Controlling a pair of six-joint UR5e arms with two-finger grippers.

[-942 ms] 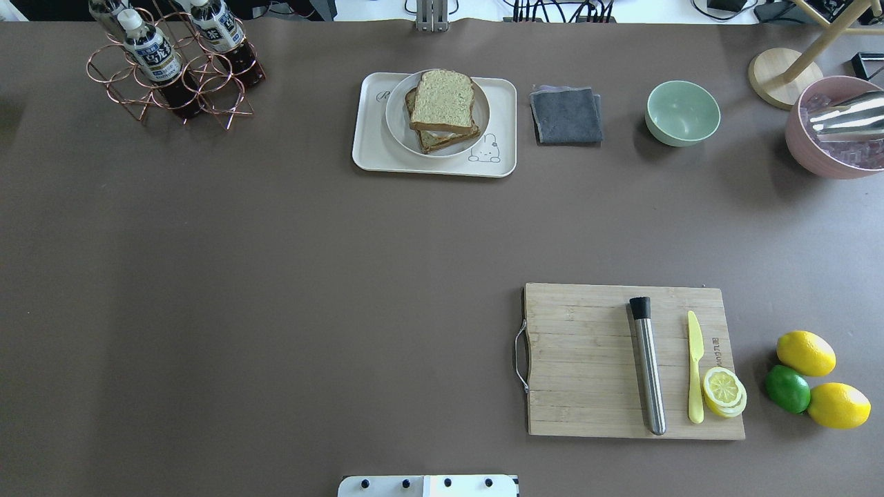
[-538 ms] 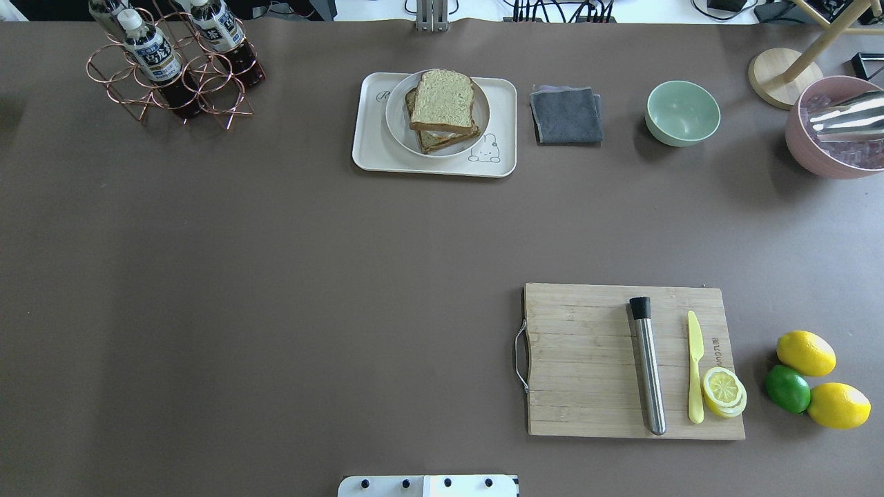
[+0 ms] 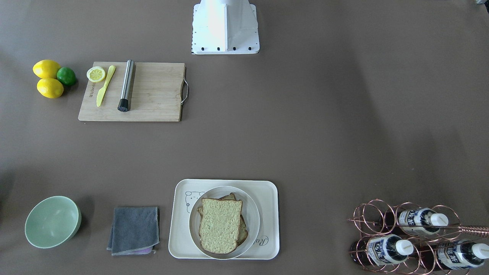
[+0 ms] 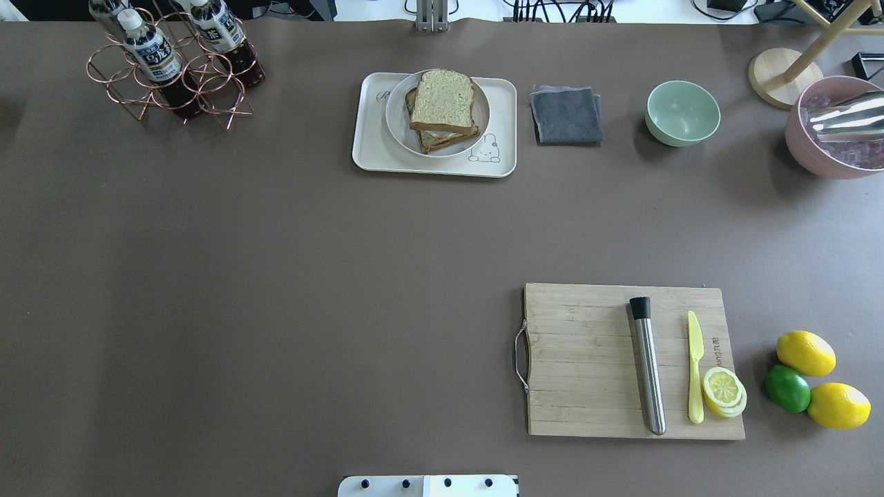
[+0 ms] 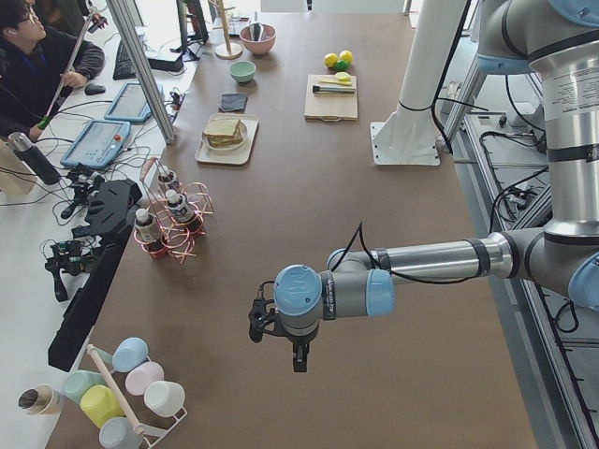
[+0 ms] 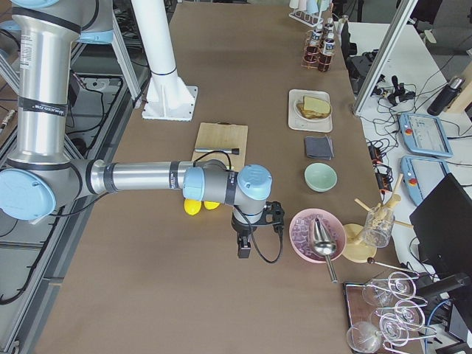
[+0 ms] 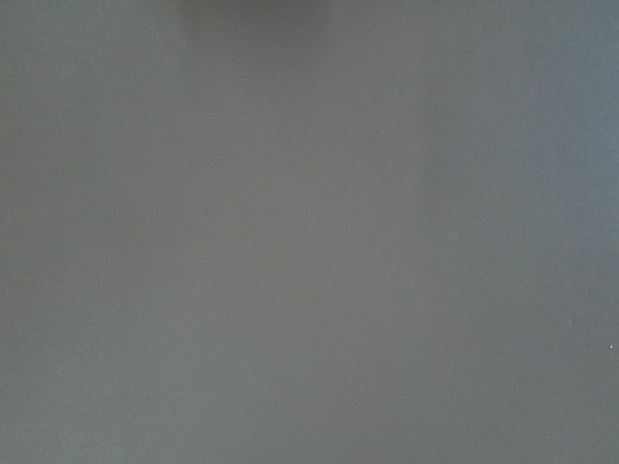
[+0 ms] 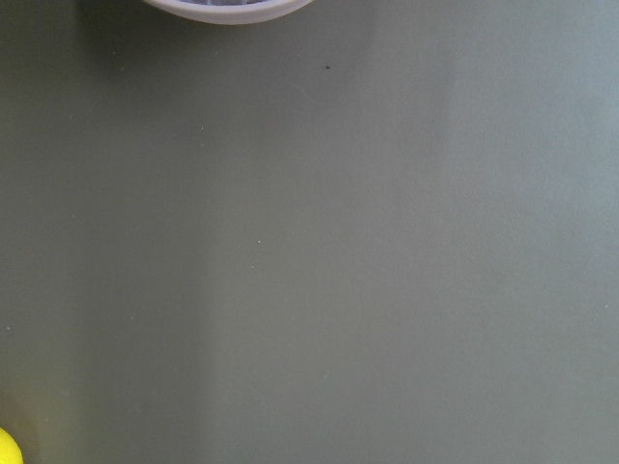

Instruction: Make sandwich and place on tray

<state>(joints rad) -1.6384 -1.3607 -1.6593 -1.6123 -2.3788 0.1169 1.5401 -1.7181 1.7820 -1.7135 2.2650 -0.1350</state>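
The sandwich (image 4: pixel 442 103), two slices of brown-crusted bread, lies on its round white plate (image 4: pixel 395 114) on the cream tray (image 4: pixel 373 152) at the table's far middle. It also shows in the front-facing view (image 3: pixel 219 225). Both arms are off to the table's ends and far from the tray. The left gripper (image 5: pixel 299 360) shows only in the exterior left view. The right gripper (image 6: pixel 244 249) shows only in the exterior right view, near the pink bowl. I cannot tell whether either is open or shut. The wrist views show bare table.
A wooden cutting board (image 4: pixel 587 359) holds a steel muddler (image 4: pixel 648 366), a yellow knife (image 4: pixel 695 366) and lemon slices (image 4: pixel 724 390). Lemons and a lime (image 4: pixel 787 388) lie to its right. A grey cloth (image 4: pixel 566 114), green bowl (image 4: pixel 682 112), pink ice bowl (image 4: pixel 808 155) and bottle rack (image 4: pixel 173 62) line the far edge.
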